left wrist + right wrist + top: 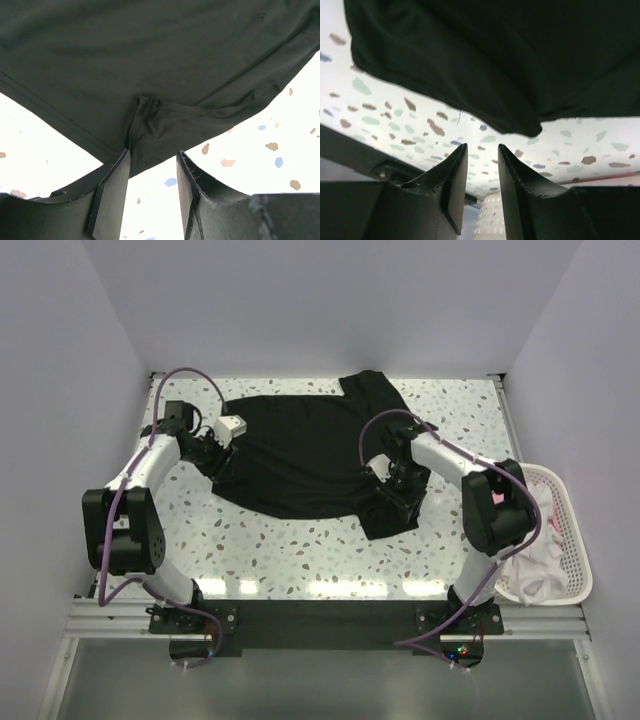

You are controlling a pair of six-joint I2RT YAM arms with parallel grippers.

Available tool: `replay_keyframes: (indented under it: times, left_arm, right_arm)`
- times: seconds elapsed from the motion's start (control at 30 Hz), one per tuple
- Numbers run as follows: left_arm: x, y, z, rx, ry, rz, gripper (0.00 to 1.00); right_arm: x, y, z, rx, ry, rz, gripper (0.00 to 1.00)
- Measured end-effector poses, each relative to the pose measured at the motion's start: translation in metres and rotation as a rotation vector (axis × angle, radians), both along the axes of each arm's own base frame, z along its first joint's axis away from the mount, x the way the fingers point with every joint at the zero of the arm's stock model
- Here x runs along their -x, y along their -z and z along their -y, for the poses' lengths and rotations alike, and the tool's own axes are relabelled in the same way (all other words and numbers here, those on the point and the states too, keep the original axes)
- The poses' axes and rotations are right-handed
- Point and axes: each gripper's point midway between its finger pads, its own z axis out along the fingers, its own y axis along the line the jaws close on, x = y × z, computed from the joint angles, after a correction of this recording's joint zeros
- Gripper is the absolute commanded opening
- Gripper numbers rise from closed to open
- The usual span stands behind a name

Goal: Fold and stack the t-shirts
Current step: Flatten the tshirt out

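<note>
Holding white t-shirts [535, 565]: basket [572, 502]; left gripper [152, 155], right gripper [482, 146] apart beside black t-shirt [300, 455].

the counter [300, 550] is a pale terrazzo slab flecked with brown, blue and pink chips, and it glares under the light. a black t-shirt [300, 455] lies spread across its middle and far part. one sleeve reaches toward the far right corner, and another flap of cloth points toward the near right. a white slatted basket [570, 540] sits at the right edge, possibly just off the slab.
</note>
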Motion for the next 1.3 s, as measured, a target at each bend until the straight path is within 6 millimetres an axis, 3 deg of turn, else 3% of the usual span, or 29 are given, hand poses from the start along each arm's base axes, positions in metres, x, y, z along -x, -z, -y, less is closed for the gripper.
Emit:
replay_keyframes:
  times: [0.2, 0.33, 0.47, 0.63, 0.83, 0.97, 1.1, 1.3]
  left_arm:
    - [0.005, -0.006, -0.001, -0.008, 0.004, 0.029, 0.47]
    - [0.008, -0.01, -0.002, -0.014, 0.0, 0.044, 0.46]
    - [0.008, -0.012, -0.005, -0.015, -0.009, 0.051, 0.46]
    - [0.016, -0.005, -0.007, -0.027, 0.013, 0.04, 0.46]
    - [0.018, 0.003, -0.009, -0.039, 0.028, 0.024, 0.47]
    - [0.009, 0.015, -0.008, -0.056, 0.032, -0.011, 0.49]
    - [-0.001, 0.026, 0.0, -0.075, 0.05, -0.035, 0.52]
    - [-0.005, 0.042, 0.023, -0.09, 0.099, -0.072, 0.52]
  right_arm:
    - [-0.01, 0.03, -0.002, 0.074, -0.023, 0.028, 0.27]
    - [0.002, 0.043, -0.001, 0.135, -0.072, 0.005, 0.25]
    - [0.028, 0.043, -0.013, 0.172, -0.181, -0.02, 0.26]
    - [0.066, 0.034, -0.043, 0.105, -0.302, -0.099, 0.32]
    - [0.085, 0.012, -0.061, -0.014, -0.316, -0.201, 0.42]
    - [0.078, -0.005, -0.071, -0.077, -0.304, -0.193, 0.42]
    - [0.052, -0.021, -0.078, -0.147, -0.243, -0.133, 0.43]
    - [0.001, -0.028, -0.056, -0.182, -0.052, -0.054, 0.43]
